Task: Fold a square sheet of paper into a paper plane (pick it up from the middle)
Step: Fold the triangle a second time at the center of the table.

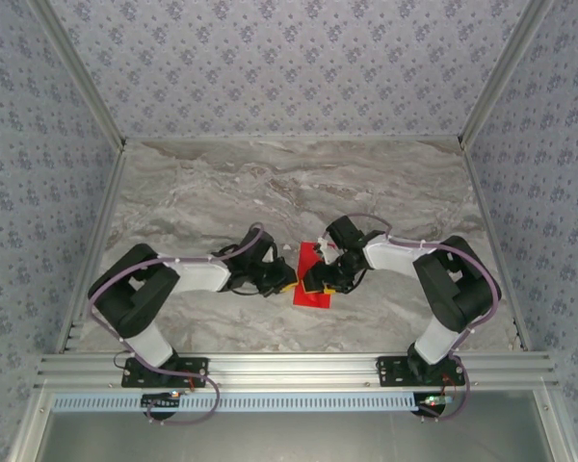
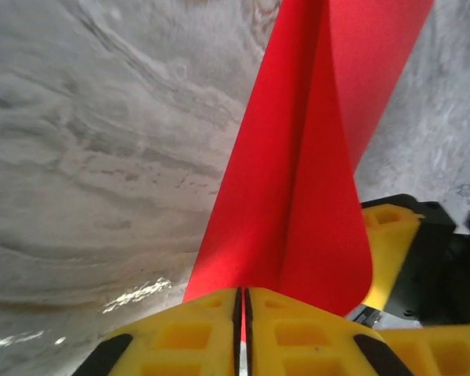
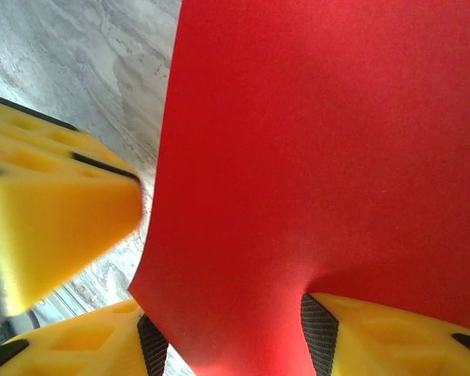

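The square sheet of paper (image 2: 298, 196) is thin, bright red paper, matt, smooth and unprinted, bending softly along one fold. The counter (image 2: 102, 157) looks like grey veined marble, polished enough to throw a few white glints. The left hand (image 2: 243, 304) has fingers of matt yellow moulded plastic with shallow recesses and black inserts. In the top view the arm shells (image 1: 197, 274) are smooth white plastic with black joints, the rail (image 1: 289, 368) is bare ribbed aluminium, and the walls (image 1: 289, 67) wear a flat flower-patterned covering — cloth or paper, hard to tell.
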You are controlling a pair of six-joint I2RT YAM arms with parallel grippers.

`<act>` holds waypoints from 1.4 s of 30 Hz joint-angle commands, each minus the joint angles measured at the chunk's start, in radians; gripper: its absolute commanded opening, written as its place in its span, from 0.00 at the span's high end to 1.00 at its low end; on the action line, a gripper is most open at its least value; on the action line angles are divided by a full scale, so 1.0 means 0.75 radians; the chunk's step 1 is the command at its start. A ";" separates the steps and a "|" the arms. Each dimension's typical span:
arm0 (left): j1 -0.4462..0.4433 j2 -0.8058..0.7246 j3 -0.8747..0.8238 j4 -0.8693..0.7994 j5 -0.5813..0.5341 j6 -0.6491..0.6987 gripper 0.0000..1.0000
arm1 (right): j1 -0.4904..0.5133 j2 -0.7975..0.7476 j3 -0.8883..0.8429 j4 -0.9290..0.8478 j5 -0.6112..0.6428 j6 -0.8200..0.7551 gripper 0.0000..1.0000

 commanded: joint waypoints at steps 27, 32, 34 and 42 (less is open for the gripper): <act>-0.028 0.077 0.036 -0.013 0.016 0.038 0.97 | -0.164 -0.219 -0.084 0.020 0.067 0.085 0.68; -0.028 0.051 0.039 0.005 0.042 0.047 0.97 | -0.133 -0.116 -0.055 0.009 0.109 0.065 0.75; -0.031 0.038 0.034 0.026 0.052 0.047 0.97 | -0.127 -0.073 -0.044 0.002 0.126 0.062 0.76; -0.050 0.017 0.011 0.296 0.177 -0.003 0.97 | -0.112 0.023 -0.041 -0.001 0.153 0.062 0.77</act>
